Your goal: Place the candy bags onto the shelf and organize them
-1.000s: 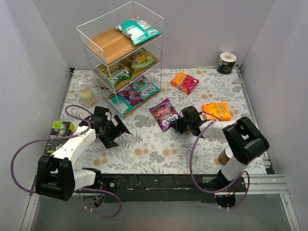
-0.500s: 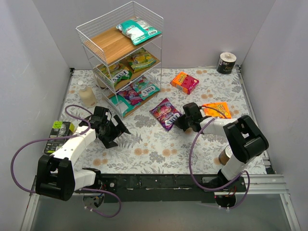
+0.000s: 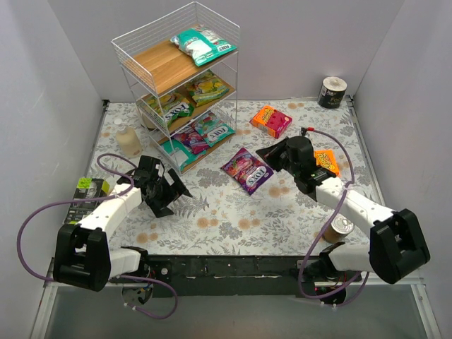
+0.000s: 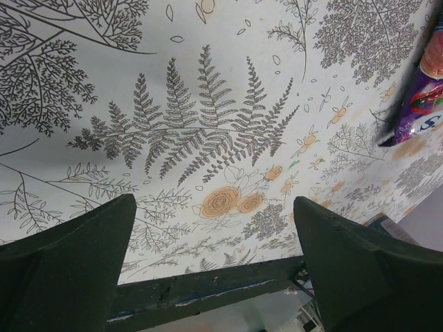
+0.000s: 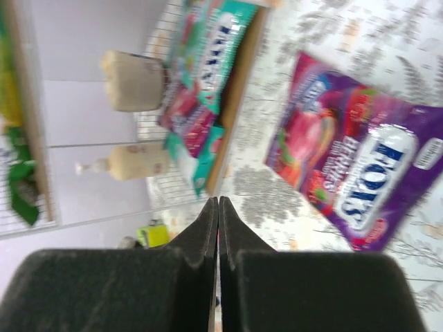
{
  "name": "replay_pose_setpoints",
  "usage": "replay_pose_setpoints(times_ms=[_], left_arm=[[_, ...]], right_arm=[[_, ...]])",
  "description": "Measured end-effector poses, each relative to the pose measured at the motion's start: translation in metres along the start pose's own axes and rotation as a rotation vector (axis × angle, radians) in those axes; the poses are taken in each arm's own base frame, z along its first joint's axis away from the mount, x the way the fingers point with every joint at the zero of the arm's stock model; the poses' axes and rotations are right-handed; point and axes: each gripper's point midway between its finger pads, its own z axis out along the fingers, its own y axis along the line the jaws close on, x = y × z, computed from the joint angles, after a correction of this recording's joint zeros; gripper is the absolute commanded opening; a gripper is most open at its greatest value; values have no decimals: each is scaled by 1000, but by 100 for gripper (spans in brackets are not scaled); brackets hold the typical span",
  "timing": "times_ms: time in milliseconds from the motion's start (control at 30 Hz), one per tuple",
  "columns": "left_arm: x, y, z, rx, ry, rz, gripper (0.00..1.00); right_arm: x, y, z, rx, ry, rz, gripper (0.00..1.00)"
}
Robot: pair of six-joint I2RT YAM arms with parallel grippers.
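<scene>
A purple candy bag printed "FOX'S" lies flat on the floral table; it also shows in the right wrist view and at the left wrist view's edge. My right gripper hovers just right of it, shut, fingertips pressed together with nothing visible between them. The shelf stands at the back left. It holds a teal-white bag on top, yellow-green bags in the middle, and teal and magenta bags at the bottom. My left gripper stands open and empty over the cloth.
An orange-pink box lies right of the shelf. An orange packet is partly hidden behind my right arm. A can stands front right, a roll back right, a cream bottle and a green-black item at left.
My right gripper closed, and its arm swung up and back toward the right. The purple bag shifted slightly right and turned. The left arm has not moved.
</scene>
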Motion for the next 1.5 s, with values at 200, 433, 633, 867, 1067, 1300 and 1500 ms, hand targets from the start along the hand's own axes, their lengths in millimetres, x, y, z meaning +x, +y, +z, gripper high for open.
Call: replay_pose_setpoints(times_ms=[200,433,633,867,1067,1300,1500], left_arm=[[1,-1,1,7,8,4,98],[2,0,2,7,12,7,98],[5,4,5,3,19,9,98],[5,3,5,4,19,9,98],[4,2,5,13,17,11,98],[2,-2,5,31,12,16,98],[3,-2,6,35,15,17,98]], right_arm=[[-23,62,-22,-167,-50,-8,3],[-48,101,-29,-124,-88,-48,73],[-27,17,-2,181,-29,-54,77],[0,-71,19,487,62,-110,78],[5,-89,23,548,75,-124,78],[21,-118,37,617,140,-141,78],[35,-123,51,583,207,-158,76]])
